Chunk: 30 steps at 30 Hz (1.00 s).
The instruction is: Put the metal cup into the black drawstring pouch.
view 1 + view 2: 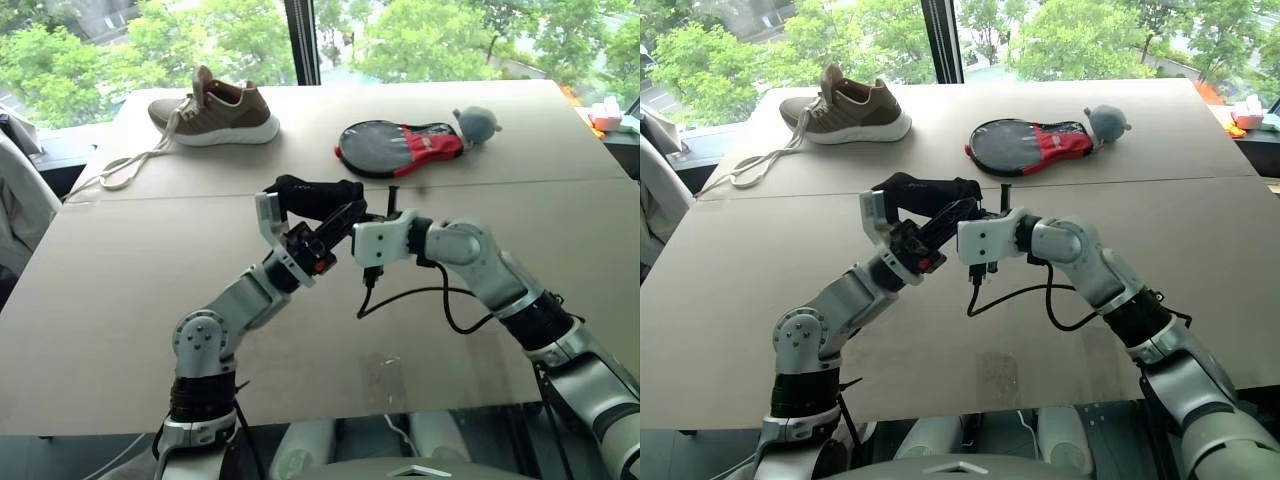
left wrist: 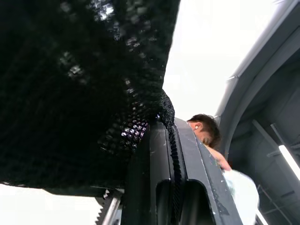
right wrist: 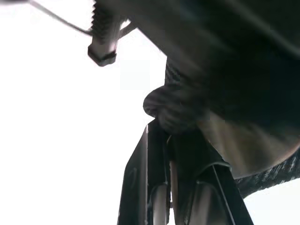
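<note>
Left eye view: black drawstring pouch [image 1: 310,195] held above the bench [image 1: 120,290], pinched between closed fingers of left gripper [image 1: 345,215] and right gripper [image 1: 392,212]. Metal cup [image 3: 243,150] apparently inside, rim glimpsed in right wrist view; insertion probably done, release remaining

The black drawstring pouch [image 1: 312,192] is plain black, its weave an open mesh up close. The desk [image 1: 120,290] is pale beige. A brown sneaker [image 1: 215,108] has a white sole and cream laces. The paddle case [image 1: 400,146] is dark grey and red.
</note>
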Each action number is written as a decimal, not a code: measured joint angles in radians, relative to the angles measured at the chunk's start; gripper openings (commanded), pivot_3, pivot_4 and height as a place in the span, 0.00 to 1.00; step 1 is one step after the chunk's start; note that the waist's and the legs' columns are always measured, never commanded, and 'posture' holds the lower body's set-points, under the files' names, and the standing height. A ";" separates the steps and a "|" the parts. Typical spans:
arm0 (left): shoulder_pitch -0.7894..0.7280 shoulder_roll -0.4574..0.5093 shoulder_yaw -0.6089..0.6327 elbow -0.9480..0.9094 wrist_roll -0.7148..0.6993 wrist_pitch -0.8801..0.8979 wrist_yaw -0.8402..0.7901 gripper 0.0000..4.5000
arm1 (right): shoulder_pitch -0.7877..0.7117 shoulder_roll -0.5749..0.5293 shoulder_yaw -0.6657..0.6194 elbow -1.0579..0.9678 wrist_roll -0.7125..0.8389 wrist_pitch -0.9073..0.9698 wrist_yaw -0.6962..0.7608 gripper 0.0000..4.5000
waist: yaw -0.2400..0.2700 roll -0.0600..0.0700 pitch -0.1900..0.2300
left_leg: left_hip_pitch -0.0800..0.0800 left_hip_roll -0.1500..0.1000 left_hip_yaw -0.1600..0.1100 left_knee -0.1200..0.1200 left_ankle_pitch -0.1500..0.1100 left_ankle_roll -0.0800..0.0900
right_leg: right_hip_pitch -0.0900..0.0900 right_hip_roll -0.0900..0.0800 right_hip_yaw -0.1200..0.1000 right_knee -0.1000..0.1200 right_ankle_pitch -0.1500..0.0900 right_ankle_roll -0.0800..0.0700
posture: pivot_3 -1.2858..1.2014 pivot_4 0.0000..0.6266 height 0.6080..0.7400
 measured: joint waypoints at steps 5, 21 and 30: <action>0.001 0.008 -0.006 0.007 0.010 0.002 -0.005 0.00 | 0.042 0.109 -0.062 0.037 0.087 0.046 -0.014 0.02 | 0.001 0.000 0.000 | 0.000 0.000 -0.001 0.000 0.000 0.000 | 0.000 0.000 0.000 0.000 0.000 0.000 | 0.52 0.24 0.97; 0.000 0.066 0.042 0.031 0.214 -0.048 -0.074 0.00 | 0.237 -0.118 -0.247 -0.270 0.545 0.439 0.400 0.59 | 0.004 0.000 0.001 | -0.001 0.000 -0.002 0.000 0.000 0.001 | 0.000 -0.002 -0.001 -0.001 0.000 0.000 | 0.52 0.24 0.97; -0.050 0.066 0.063 -0.001 0.210 -0.043 -0.043 0.00 | 0.288 -0.029 -0.303 -0.137 0.506 0.466 0.246 0.59 | 0.006 -0.001 0.001 | -0.001 0.000 -0.001 0.000 0.000 0.000 | 0.000 -0.001 0.000 -0.001 0.000 0.000 | 0.52 0.24 0.97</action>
